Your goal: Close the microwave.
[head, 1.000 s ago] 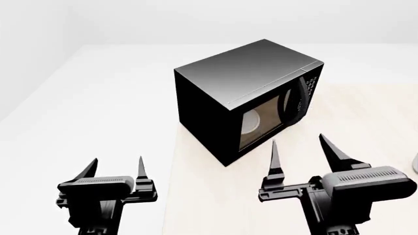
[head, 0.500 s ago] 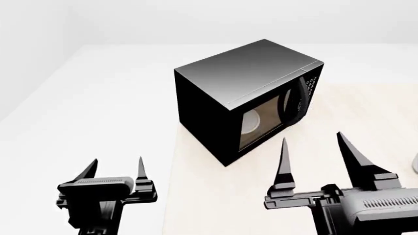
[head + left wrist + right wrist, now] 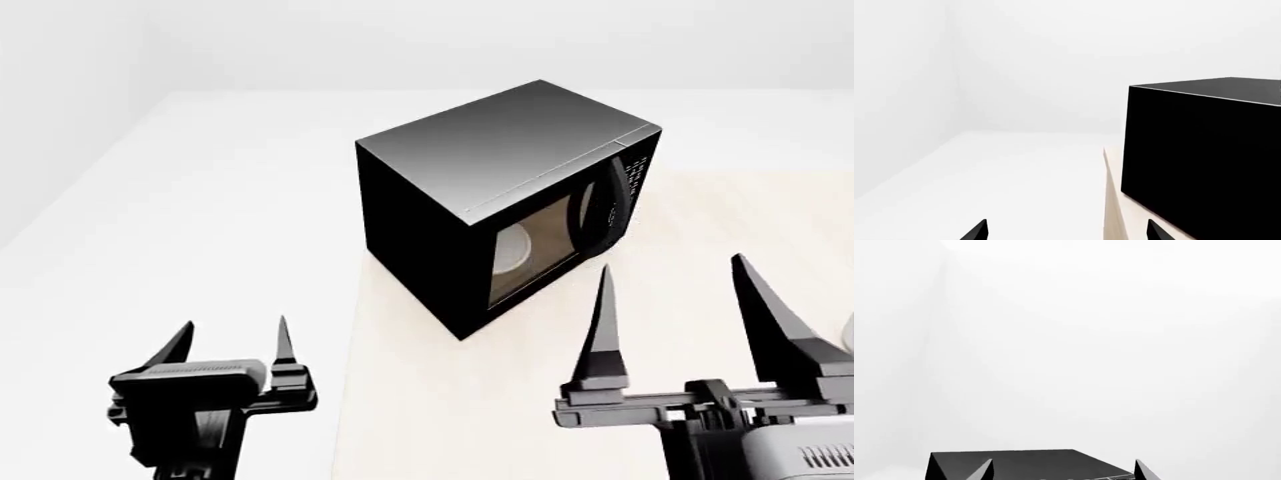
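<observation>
Two grippers show in the head view, neither touching anything: the left gripper [image 3: 227, 345] hovers low over the white floor beside the table's [image 3: 400, 420] edge, its jaws spread apart and empty. Farther back stands the microwave [image 3: 501, 205] on the pale table, turned at an angle, its windowed door with the curved handle [image 3: 607, 205] standing open and a white plate [image 3: 514, 250] visible inside. Nearer, the right gripper [image 3: 681, 320] points upward, jaws wide apart and empty
</observation>
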{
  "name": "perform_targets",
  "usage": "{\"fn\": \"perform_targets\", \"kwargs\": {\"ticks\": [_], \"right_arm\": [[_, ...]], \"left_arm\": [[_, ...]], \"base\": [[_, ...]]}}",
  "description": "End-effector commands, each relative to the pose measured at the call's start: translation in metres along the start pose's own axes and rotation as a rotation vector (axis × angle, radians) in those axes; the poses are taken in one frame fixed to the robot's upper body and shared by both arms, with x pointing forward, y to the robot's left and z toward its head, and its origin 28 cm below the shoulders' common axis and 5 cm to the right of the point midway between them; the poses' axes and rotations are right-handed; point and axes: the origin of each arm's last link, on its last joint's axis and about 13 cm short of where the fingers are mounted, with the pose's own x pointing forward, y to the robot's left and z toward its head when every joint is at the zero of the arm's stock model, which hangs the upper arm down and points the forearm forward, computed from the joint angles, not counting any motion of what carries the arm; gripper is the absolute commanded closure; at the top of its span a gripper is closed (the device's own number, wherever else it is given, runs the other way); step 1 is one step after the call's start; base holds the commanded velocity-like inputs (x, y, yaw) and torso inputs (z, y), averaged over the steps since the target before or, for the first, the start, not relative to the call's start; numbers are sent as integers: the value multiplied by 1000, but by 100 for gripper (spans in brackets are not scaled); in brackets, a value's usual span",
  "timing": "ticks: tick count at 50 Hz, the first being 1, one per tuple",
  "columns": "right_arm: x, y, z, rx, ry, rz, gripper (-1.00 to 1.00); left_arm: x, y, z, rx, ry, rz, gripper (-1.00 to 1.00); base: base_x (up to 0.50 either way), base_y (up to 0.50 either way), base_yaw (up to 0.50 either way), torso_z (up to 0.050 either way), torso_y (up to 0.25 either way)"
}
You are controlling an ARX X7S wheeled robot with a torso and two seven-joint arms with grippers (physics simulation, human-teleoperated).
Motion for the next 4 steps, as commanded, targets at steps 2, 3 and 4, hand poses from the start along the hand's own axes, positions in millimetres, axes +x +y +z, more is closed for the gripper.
{"fn": "perform_targets", "kwargs": {"ticks": [2, 3, 4], "right_arm": [[-1, -2, 5, -13, -54, -17, -100], [-1, -2, 5, -13, -59, -18, -100], [-1, -2, 5, -13, -59, -19, -100]], "left_arm": [[-2, 1, 4, -8, -14, 3, -100], [-3, 1, 4, -8, -14, 4, -100], [-3, 1, 4, -9, -16, 4, -100]], "base": [[0, 0, 0, 0, 0], [0, 0, 0, 0, 0], [0, 0, 0, 0, 0]]}}
